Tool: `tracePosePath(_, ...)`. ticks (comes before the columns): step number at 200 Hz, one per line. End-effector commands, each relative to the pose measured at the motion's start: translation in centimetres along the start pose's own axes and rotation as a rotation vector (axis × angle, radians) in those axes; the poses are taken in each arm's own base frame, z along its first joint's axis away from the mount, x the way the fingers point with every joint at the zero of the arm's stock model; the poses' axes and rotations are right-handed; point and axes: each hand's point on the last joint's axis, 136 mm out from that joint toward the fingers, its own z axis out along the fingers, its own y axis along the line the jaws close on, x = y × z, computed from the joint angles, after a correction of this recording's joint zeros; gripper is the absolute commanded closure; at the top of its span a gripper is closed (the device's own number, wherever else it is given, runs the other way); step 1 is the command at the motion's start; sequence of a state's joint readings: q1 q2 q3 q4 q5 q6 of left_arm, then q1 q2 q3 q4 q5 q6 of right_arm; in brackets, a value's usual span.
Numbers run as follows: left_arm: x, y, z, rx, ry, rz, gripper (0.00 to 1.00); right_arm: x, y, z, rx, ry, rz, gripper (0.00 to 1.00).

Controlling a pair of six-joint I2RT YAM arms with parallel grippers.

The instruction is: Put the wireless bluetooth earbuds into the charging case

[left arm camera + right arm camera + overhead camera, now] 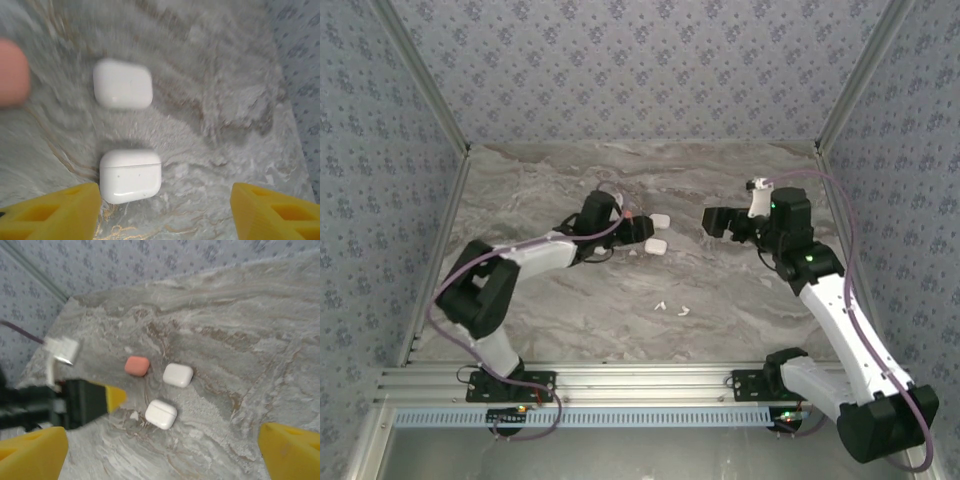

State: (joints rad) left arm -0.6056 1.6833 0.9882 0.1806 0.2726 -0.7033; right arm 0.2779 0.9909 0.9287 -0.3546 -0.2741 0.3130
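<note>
Starting on the left, the left arm (535, 255) lies extended across the marble table (540, 330) toward the middle. Its left gripper (165, 212) has its yellow fingertips (55, 212) spread wide, with nothing between them. From above, those fingers are lost in the dark bulk of the wrist.

Just ahead of the gripper sits the near white case (131, 175), lid shut and seam showing. It sits hard by one fingertip, and I can't tell if they touch. Beyond it, with a gap, is the far white case (123, 83), also shut and blurred at the edges. To the left of that one is the coral case (137, 365). It is sharp enough from the right wrist, but in the left wrist view it is a pink smear cut by the frame edge. A small white speck (134, 415) lies beside the near case, too blurred to name.

Lower down, on bare marble well apart from the cases, lie the first earbud (661, 305) and, just right of it, the second earbud (683, 310). Both are white, out of any case, and too tiny to tell how their stems point.

Further right, the right gripper (160, 460) hangs over the table with its fingertips (290, 452) far apart. Both are clipped by the corners of its wrist view, and it carries nothing. A strip of bare marble separates it from the cases.

There is plenty of open table behind the cases up to the back wall (640, 70). The side wall (890, 150) stands near the right arm, and the metal rail (640, 385) closes the near edge.
</note>
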Motion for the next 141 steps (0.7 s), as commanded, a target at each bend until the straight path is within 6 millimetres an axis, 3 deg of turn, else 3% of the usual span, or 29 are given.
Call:
tracePosePath(1,-2.7,1.0,-4.2,-0.080,-0.098,0.062,0.29,0.8,1.9,1.6,-0.043,0.059,-0.095,0.00)
tracePosePath(46,-6.9,4.2,-12.6,-0.251,-0.316,0.058,0.18,5.9,6.0,8.3,-0.047,0.261,-0.402,0.00)
tracePosePath(75,-7.2,6.6,-17.0,-0.349,-0.399,0.015,0.13,9.2,8.6,12.9,-0.090,0.384,-0.534,0.00)
tracePosePath(80,-7.3,7.0,-17.7,-0.363,-0.411,0.006,0.13,8.4,9.7,13.6,-0.103,0.372,-0.553,0.00)
tracePosePath(95,-7.1,8.1,-19.5,-0.403,-0.450,-0.012,0.11,10.0,10.7,16.0,-0.116,0.436,-0.605,0.00)
tracePosePath(141,-6.3,10.2,-23.0,-0.462,-0.532,-0.075,0.07,14.2,13.0,22.5,-0.156,0.560,-0.720,0.00)
